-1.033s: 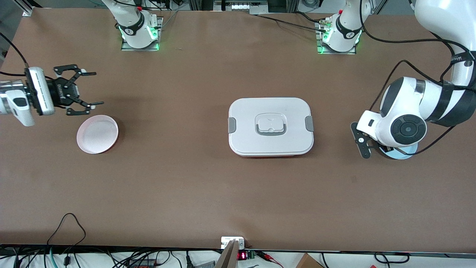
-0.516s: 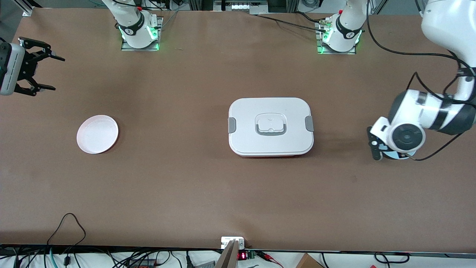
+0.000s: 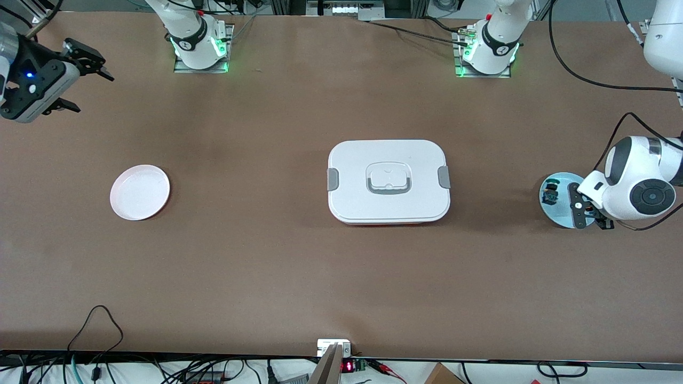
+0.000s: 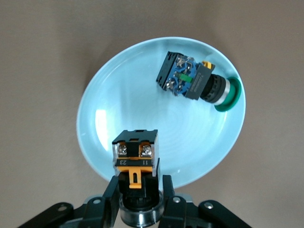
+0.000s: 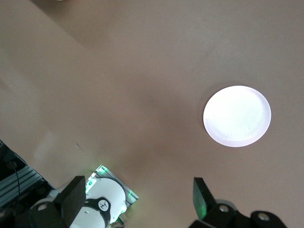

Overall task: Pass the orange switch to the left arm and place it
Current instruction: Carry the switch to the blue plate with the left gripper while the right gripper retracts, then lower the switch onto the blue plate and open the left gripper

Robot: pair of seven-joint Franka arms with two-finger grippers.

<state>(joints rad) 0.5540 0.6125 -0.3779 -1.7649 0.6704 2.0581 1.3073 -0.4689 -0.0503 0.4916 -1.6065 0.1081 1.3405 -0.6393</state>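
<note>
L jaws [image 4: 140, 202] pinch orange switch [image 4: 136, 159] over blue plate [image 4: 118, 114] | R jaws [image 5: 137, 199] spread, waiting

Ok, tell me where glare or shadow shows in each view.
Front view: soft shadow along the box's edge nearer the camera. Left wrist view: a bright reflection on the blue plate beside the orange switch. Right wrist view: the white plate is blown out, detail lost.

Your left gripper [image 4: 139, 197] hangs low at the surface's left-arm end, fingers [image 4: 112, 191] clamped on something. Your right gripper [image 3: 74, 74] hovers high, fingers spread wide.
</note>
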